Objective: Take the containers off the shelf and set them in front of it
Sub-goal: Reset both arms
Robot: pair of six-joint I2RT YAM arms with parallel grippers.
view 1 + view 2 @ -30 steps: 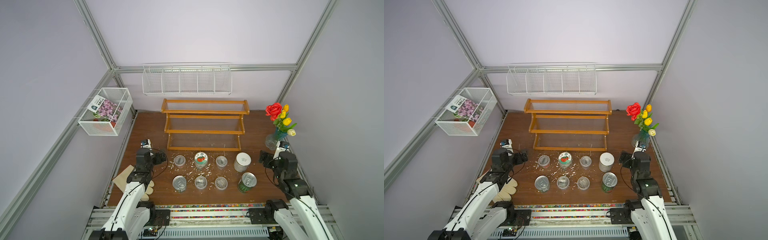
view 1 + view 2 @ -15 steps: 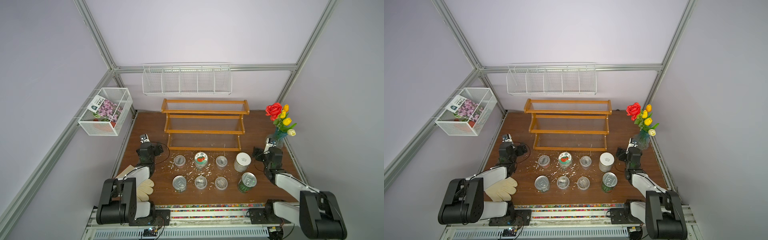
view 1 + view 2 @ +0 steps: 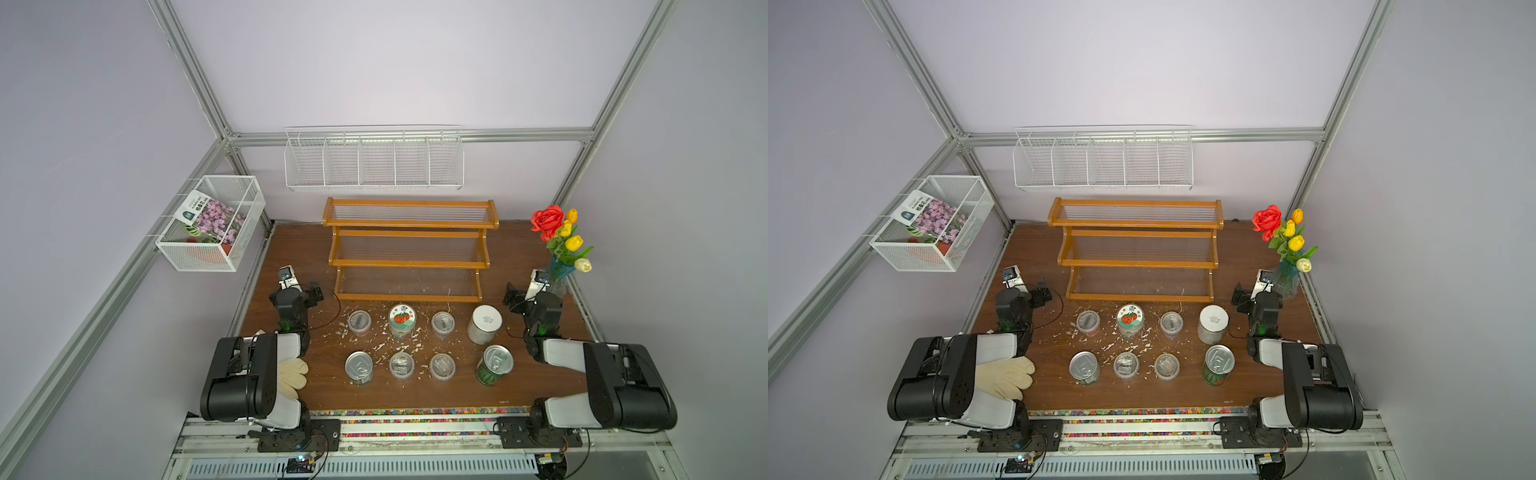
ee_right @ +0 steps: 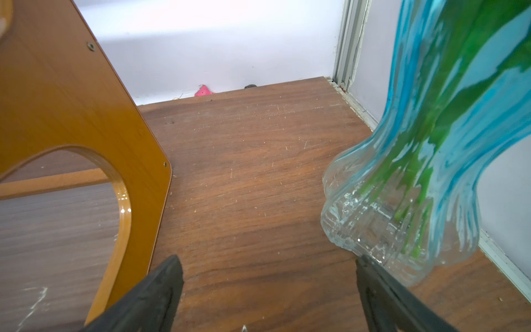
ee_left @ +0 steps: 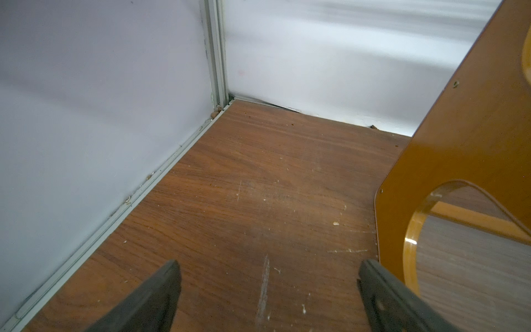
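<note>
Right, nearest the rail, both arms sit folded low; a cream glove (image 3: pixel 292 374) lies beside the left one.

Next out on the brown tabletop (image 3: pixel 519 386), near row, left to right: silver pull-tab can (image 3: pixel 359 367), two near clear cups (image 3: pixel 402 365), watermelon-print can (image 3: pixel 494 365).

Row behind: a far clear cup (image 3: pixel 360 322), red-fruit jar (image 3: pixel 402 321), a second cup, then the white-lidded tin (image 3: pixel 484 324). All eight stand upright and apart, in front of the shelf (image 3: pixel 409 262). White flakes (image 3: pixel 384 345) are scattered among them.

Level with the shelf's front: the left gripper (image 5: pixel 267 266) has its jaws spread wide with nothing between them, over bare table just left of the shelf's left side panel. The right gripper (image 4: pixel 268 263) is likewise spread and holds nothing, between the right side panel and the blue-tinted vase (image 4: pixel 431 178); one finger sits close to the vase foot, and I cannot tell whether they touch.

Farthest: flowers (image 3: pixel 559 232) in the vase at right, a mesh basket (image 3: pixel 174 253) on the left wall, and a wire rack (image 3: pixel 374 183) on the far wall.
</note>
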